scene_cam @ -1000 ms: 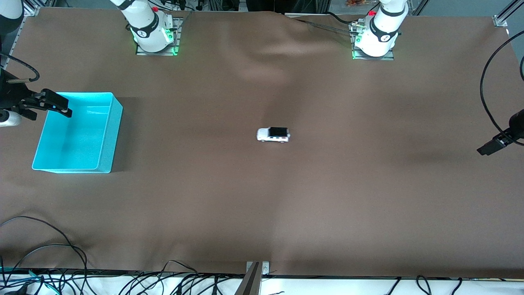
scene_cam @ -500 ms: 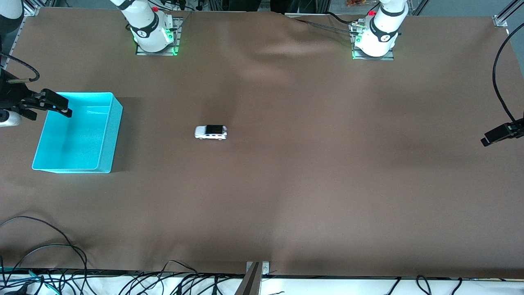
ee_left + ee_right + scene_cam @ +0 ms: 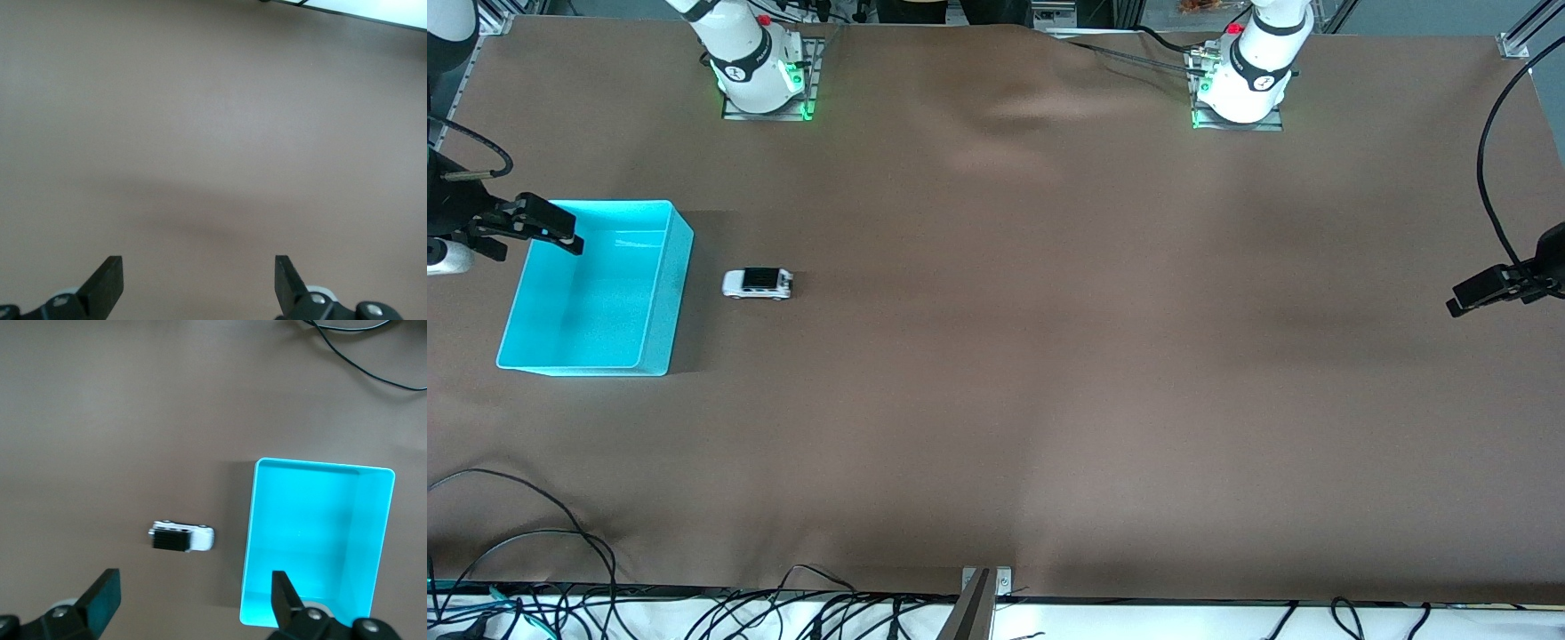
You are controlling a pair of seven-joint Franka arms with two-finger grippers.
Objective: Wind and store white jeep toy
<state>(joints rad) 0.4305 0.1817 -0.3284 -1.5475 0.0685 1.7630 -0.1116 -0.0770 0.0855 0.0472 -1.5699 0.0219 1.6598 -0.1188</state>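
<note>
The white jeep toy [image 3: 758,284] stands on the brown cloth beside the cyan bin [image 3: 681,267], a short gap from its wall, on the side toward the left arm's end. It also shows in the right wrist view [image 3: 181,537], next to the bin [image 3: 252,540]. The bin is empty. My right gripper [image 3: 550,228] hangs open and empty over the bin's rim; its fingers [image 3: 103,595] stand wide apart. My left gripper [image 3: 1483,292] is open and empty over bare cloth at the left arm's end, with nothing between its fingers [image 3: 110,277].
Black cables [image 3: 525,533] lie along the table edge nearest the front camera. A black cable [image 3: 1494,178] loops above the left arm's end. The cloth is smooth [image 3: 1032,107] between the two bases.
The jeep has rolled across the table from the middle toward the right arm's end and now stands by the bin. My left gripper has shifted slightly. My right gripper has not moved.
</note>
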